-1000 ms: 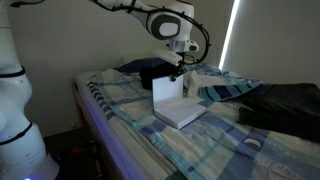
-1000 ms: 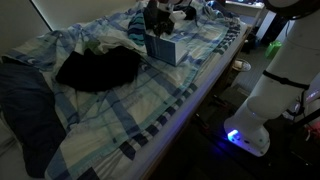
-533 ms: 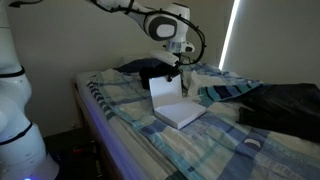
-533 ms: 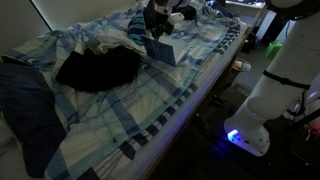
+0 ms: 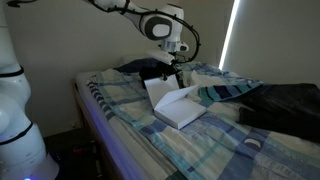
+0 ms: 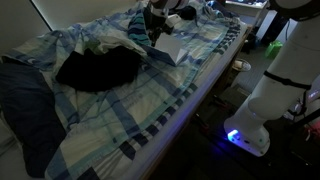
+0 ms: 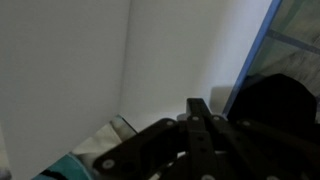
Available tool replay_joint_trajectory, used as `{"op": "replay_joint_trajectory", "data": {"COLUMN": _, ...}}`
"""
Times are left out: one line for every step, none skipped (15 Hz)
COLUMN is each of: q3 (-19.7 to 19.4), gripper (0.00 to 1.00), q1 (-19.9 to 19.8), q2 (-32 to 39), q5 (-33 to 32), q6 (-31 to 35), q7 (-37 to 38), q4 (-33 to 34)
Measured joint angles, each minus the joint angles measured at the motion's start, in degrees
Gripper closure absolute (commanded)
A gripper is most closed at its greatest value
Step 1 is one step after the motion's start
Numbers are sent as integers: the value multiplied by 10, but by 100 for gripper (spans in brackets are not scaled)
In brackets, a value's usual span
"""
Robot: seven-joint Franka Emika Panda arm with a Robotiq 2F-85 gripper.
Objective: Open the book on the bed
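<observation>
The book [image 5: 180,108] lies on the bed [image 5: 130,125] with its plaid blanket. Its front cover [image 5: 160,92] is lifted and leans back toward the head of the bed, showing white pages. My gripper [image 5: 172,70] is at the cover's top edge; in both exterior views it sits just above the book [image 6: 165,48], at the cover's raised edge [image 6: 156,32]. In the wrist view the dark fingers [image 7: 203,118] look closed together, pressed against a broad white page [image 7: 90,70], with the blue cover edge [image 7: 255,50] to the right.
A black bundle of cloth [image 6: 97,68] lies on the blanket near the book. Dark bedding [image 5: 285,105] is heaped on the far side. My own white robot body [image 6: 280,70] stands beside the bed edge, and it also shows in an exterior view [image 5: 15,100].
The book's cover has swung from upright to leaning back past vertical. My gripper has moved with its top edge toward the head of the bed.
</observation>
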Motion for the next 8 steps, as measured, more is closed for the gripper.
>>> {"op": "replay_joint_trajectory", "data": {"q3": 1, "gripper": 100, "q1": 2, "q2": -1, "q5": -3, "q6": 0, "q7": 0, "q4": 0}}
{"op": "replay_joint_trajectory", "data": {"q3": 1, "gripper": 100, "q1": 3, "q2": -1, "q5": -6, "q6": 0, "q7": 0, "q4": 0}}
{"op": "replay_joint_trajectory", "data": {"q3": 1, "gripper": 100, "q1": 3, "q2": -2, "q5": -8, "q6": 0, "q7": 0, "q4": 0}}
{"op": "replay_joint_trajectory", "data": {"q3": 1, "gripper": 100, "q1": 4, "q2": -2, "q5": -9, "q6": 0, "q7": 0, "q4": 0}}
{"op": "replay_joint_trajectory", "data": {"q3": 1, "gripper": 100, "q1": 4, "q2": -3, "q5": -10, "q6": 0, "q7": 0, "q4": 0}}
{"op": "replay_joint_trajectory", "data": {"q3": 1, "gripper": 100, "q1": 4, "q2": -4, "q5": -10, "q6": 0, "q7": 0, "q4": 0}}
{"op": "replay_joint_trajectory", "data": {"q3": 1, "gripper": 100, "q1": 4, "q2": -6, "q5": -10, "q6": 0, "q7": 0, "q4": 0}}
{"op": "replay_joint_trajectory", "data": {"q3": 1, "gripper": 100, "q1": 4, "q2": -7, "q5": -10, "q6": 0, "q7": 0, "q4": 0}}
